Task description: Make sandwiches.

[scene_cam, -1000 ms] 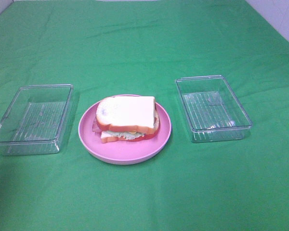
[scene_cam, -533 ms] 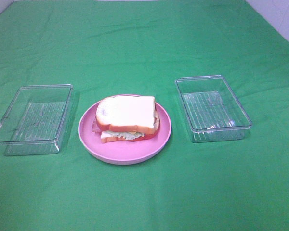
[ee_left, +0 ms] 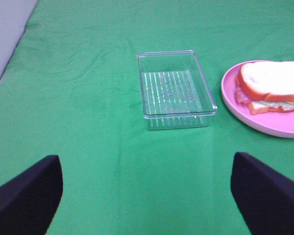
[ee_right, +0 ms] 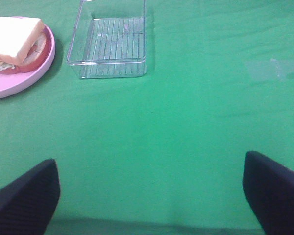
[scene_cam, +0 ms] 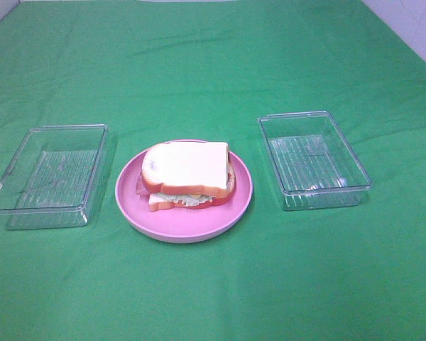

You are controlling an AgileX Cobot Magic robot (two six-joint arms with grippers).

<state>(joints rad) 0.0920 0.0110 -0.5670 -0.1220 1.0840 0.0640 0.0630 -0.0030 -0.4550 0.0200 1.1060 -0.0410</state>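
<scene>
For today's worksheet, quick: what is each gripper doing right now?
Left gripper: open, holding nothing.
Right gripper: open, holding nothing.

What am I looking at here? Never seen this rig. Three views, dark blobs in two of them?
It is a two-armed robot at a table with a green cloth. One picture comes from a camera mounted high, looking down at the table. The other two come from cameras on each arm's wrist. The dark shapes in their lower corners are the fingers of the left pincer and the right pincer: both open, holding nothing. On the cloth a pink plate carries a toy sandwich: bread, lettuce and reddish layers, already stacked. A clear tray sits to one side of the plate, and another clear tray to the other. Both look empty.
</scene>
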